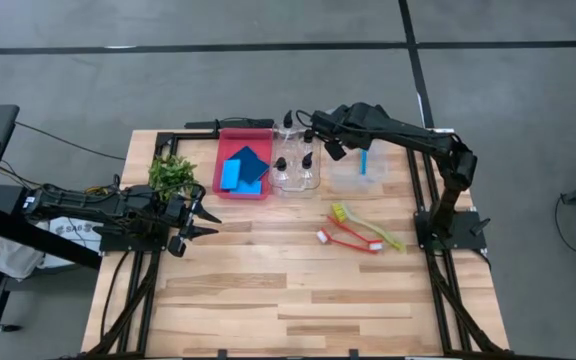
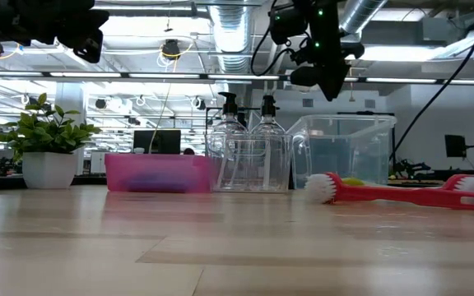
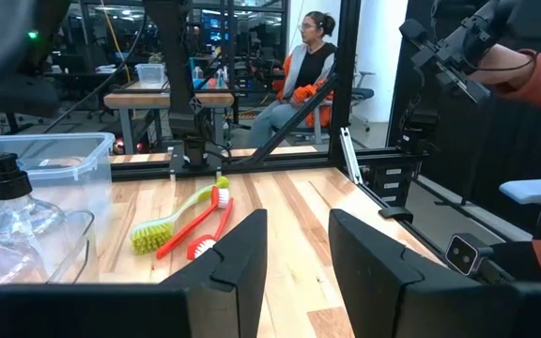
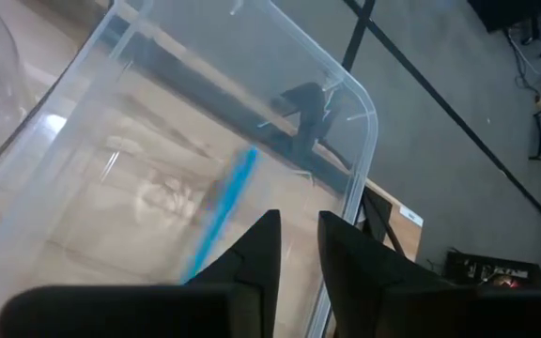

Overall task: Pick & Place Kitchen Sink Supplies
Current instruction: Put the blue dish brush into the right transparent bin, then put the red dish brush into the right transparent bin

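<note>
We see the wooden worktop carrying a row of bins at its far edge. Taking the red bin as landmark: it holds the dark sponge and light sponge. Just right of it, a clear bin holds the pump bottles. Further right, another clear bin holds the blue brush; the right gripper hovers above it, jaws slightly apart, holding nothing. Right and nearer, two red brushes and a yellow-green brush lie together. Left of the red bin stands a plant; the left gripper waits nearby, jaws spread.
</note>
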{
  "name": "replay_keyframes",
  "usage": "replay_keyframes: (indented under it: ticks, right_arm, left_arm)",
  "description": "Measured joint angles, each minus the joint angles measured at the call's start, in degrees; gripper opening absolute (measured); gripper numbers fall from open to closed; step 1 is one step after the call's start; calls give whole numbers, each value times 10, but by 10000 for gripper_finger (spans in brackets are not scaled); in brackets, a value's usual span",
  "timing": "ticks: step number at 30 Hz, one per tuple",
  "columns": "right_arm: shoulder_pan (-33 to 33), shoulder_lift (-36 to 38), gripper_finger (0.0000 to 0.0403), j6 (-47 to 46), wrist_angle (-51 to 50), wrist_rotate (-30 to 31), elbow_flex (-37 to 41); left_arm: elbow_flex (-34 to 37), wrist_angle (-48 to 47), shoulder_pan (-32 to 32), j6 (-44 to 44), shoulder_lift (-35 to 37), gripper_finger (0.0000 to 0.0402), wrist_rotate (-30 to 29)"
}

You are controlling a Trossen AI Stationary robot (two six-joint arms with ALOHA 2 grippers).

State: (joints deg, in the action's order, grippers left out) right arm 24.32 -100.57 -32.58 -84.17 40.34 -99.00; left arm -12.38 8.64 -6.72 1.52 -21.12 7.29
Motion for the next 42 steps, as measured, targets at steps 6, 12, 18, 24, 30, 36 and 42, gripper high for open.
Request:
replay_keyframes:
  ticks: [6,12,18,24,30,36,42]
  right_arm:
    - [-5,0,69,2,-11,0,0]
    - [-11,0,69,10,-11,0,0]
    - [-18,0,69,13,-11,0,0]
    - [-37,2,69,69,-9,8,0]
    - [-79,29,69,77,-7,37,0]
    - [-151,73,69,94,-9,48,0]
    - [-228,120,69,116,-9,-29,0]
  left_arm:
    - [0,0,0,0,0,118,0]
    - [0,0,0,0,0,118,0]
    - [0,0,0,0,0,118,0]
    - [0,0,0,0,0,118,0]
    - [0,0,0,1,0,118,0]
    - [0,0,0,1,0,118,0]
    - [0,0,0,2,0,118,0]
